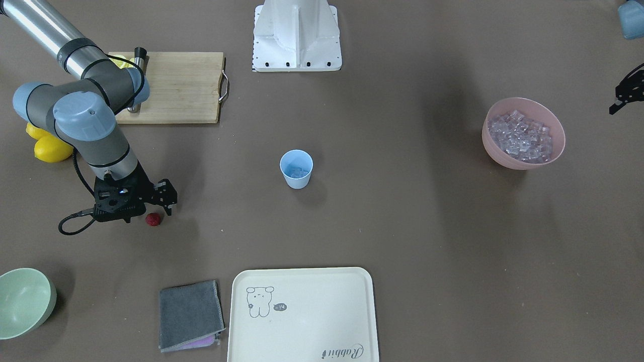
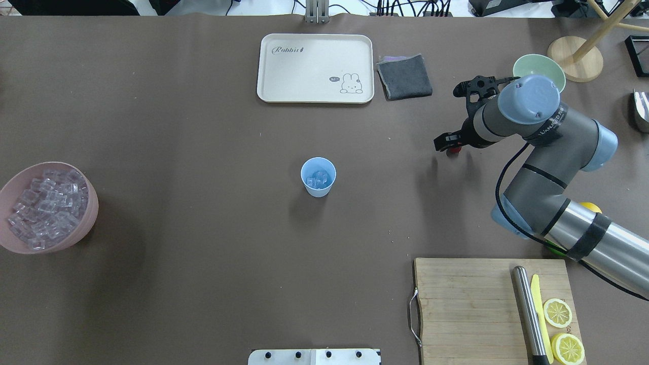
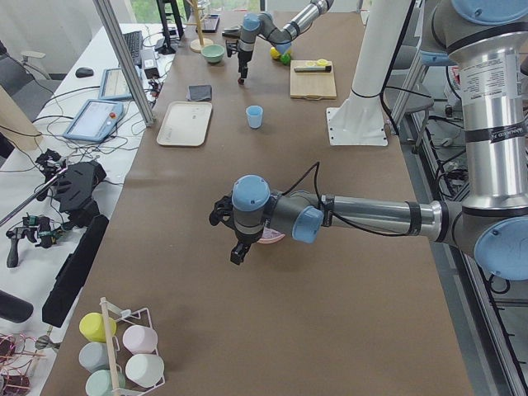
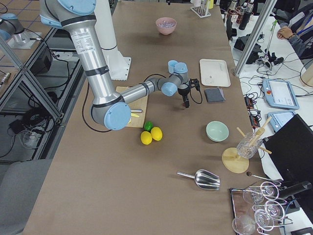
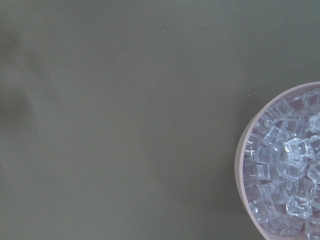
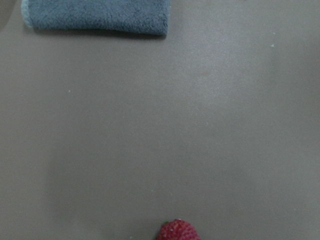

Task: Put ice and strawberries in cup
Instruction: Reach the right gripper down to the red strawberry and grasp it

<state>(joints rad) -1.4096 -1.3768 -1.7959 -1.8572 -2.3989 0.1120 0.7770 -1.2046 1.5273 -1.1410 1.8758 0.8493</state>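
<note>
The light-blue cup (image 1: 296,168) stands upright mid-table with a few ice cubes (image 2: 318,178) in it. More ice (image 1: 520,136) fills the pink bowl (image 1: 503,156), which also shows in the left wrist view (image 5: 242,165). The dark-red strawberry (image 1: 153,219) lies on the table. It also shows at the bottom edge of the right wrist view (image 6: 177,231). My right gripper (image 1: 167,205) hangs just above and beside the berry; it looks open and holds nothing. My left gripper (image 1: 626,93) is cut off at the view's edge near the pink bowl, and its jaws are unclear.
A wooden cutting board (image 1: 171,85) with a knife and lemon slices lies behind the right arm, with whole lemons (image 1: 50,148) beside it. A pale-green bowl (image 1: 22,301), a grey cloth (image 1: 190,314) and a cream tray (image 1: 302,311) sit along the far edge.
</note>
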